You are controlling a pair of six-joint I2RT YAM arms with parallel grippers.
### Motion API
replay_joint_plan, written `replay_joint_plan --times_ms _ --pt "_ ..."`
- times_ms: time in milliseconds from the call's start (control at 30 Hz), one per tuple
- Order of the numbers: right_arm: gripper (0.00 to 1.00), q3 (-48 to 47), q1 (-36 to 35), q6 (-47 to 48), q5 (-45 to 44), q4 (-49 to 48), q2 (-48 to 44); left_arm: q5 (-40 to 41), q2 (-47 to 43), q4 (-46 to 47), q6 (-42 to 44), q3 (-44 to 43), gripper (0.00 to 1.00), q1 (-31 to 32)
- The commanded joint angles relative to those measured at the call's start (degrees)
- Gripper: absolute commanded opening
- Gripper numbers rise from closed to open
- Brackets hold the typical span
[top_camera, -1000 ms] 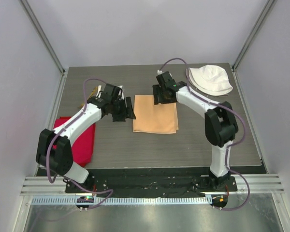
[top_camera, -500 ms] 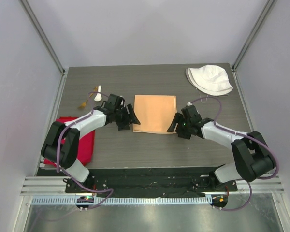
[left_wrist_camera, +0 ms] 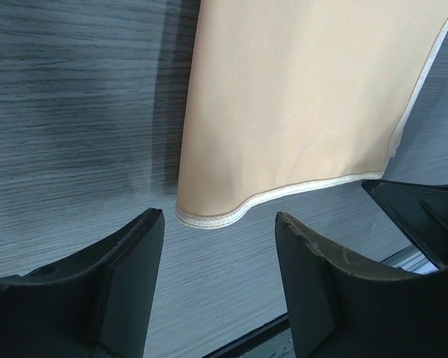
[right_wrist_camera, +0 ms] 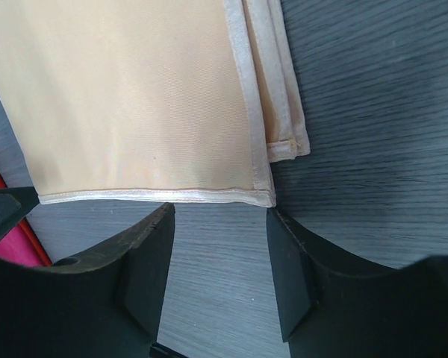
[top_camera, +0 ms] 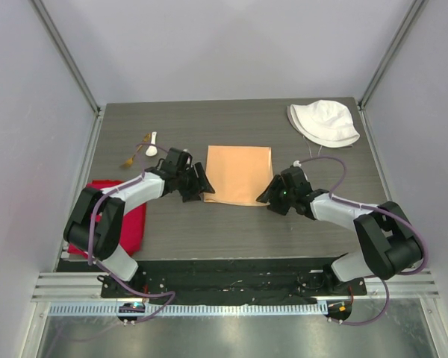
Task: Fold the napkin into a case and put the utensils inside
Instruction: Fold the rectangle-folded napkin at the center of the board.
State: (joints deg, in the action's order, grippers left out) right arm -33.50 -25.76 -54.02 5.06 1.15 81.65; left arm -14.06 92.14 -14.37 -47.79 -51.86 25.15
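The peach-orange napkin [top_camera: 239, 175] lies flat at mid-table as a folded rectangle, with layered hems showing along its right edge [right_wrist_camera: 284, 112]. My left gripper [top_camera: 203, 190] stands open at the napkin's near-left corner [left_wrist_camera: 201, 218], with the corner between its fingertips [left_wrist_camera: 218, 224]. My right gripper [top_camera: 267, 195] is open at the near-right corner [right_wrist_camera: 265, 195], with nothing between its fingers [right_wrist_camera: 220, 212]. The utensils lie at the far left: a white spoon [top_camera: 151, 148] and a gold fork [top_camera: 134, 154].
A red cloth [top_camera: 127, 220] lies at the near left under the left arm and shows as a sliver in the right wrist view [right_wrist_camera: 7, 239]. A white fabric hat [top_camera: 325, 123] sits at the far right corner. Grey walls surround the table.
The right arm swung from the napkin's far edge down to its near-right corner. The left gripper lowered to the near-left corner. The napkin has not moved.
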Motion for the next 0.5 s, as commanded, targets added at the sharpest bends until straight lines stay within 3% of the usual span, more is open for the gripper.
replay_joint_plan --times_ms 0,133,467 --pt "0.55 2.0 0.4 -2.2 -4.8 3.2 0.8 1.1 -0.8 1.3 0.8 -0.2 0.64 0.1" --pt "0.46 2.5 0.5 -4.0 -8.1 3.9 0.9 1.2 -1.3 0.7 1.2 -0.1 0.64 0.1" --pt "0.44 2.4 0.9 -5.0 -12.2 6.7 2.4 1.1 -2.8 0.3 1.4 0.1 0.63 0.1"
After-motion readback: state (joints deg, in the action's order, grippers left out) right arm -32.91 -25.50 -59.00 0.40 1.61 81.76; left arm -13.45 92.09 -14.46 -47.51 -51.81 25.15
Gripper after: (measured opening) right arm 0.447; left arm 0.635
